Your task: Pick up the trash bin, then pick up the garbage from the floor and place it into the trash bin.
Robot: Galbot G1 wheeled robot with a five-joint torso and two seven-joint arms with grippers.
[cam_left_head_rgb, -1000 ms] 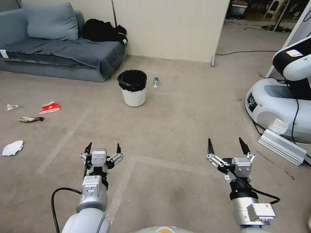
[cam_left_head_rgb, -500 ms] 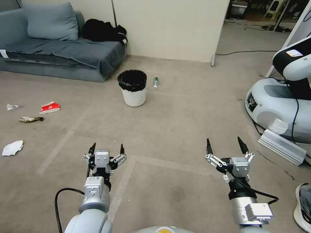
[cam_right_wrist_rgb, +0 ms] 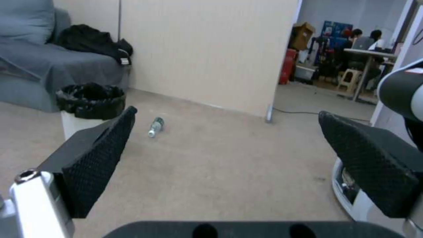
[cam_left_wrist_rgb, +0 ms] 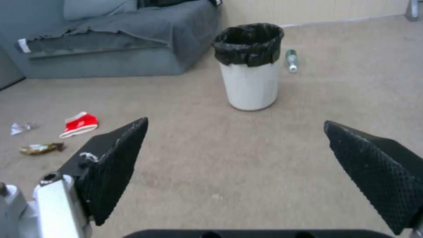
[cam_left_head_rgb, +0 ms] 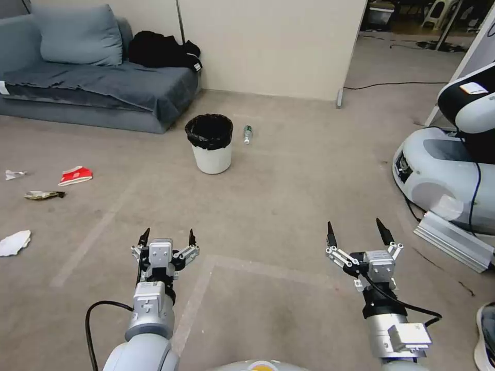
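The trash bin (cam_left_head_rgb: 210, 144), white with a black bag over its rim, stands upright on the carpet ahead; the left wrist view has the bin (cam_left_wrist_rgb: 249, 67) straight ahead, the right wrist view has the bin (cam_right_wrist_rgb: 88, 107) off to one side. A small plastic bottle (cam_left_head_rgb: 247, 134) lies just right of it. Garbage lies far left: a red-and-white carton (cam_left_head_rgb: 76, 175), a dark wrapper (cam_left_head_rgb: 44, 195) and white tissues (cam_left_head_rgb: 14, 242). My left gripper (cam_left_head_rgb: 166, 237) and right gripper (cam_left_head_rgb: 356, 233) hover open and empty, well short of the bin.
A grey sofa (cam_left_head_rgb: 98, 87) with a cushion and black clothes runs along the back left. A beige partition wall (cam_left_head_rgb: 273, 46) stands behind the bin. Another white robot base (cam_left_head_rgb: 443, 170) and a metal bar (cam_left_head_rgb: 454, 239) sit at right. A shoe (cam_left_head_rgb: 486, 335) shows at the bottom right edge.
The whole picture has shifted slightly, so the camera has moved. Both grippers stay open at about the same places. The shoe that came in at the right edge now sits farther out.
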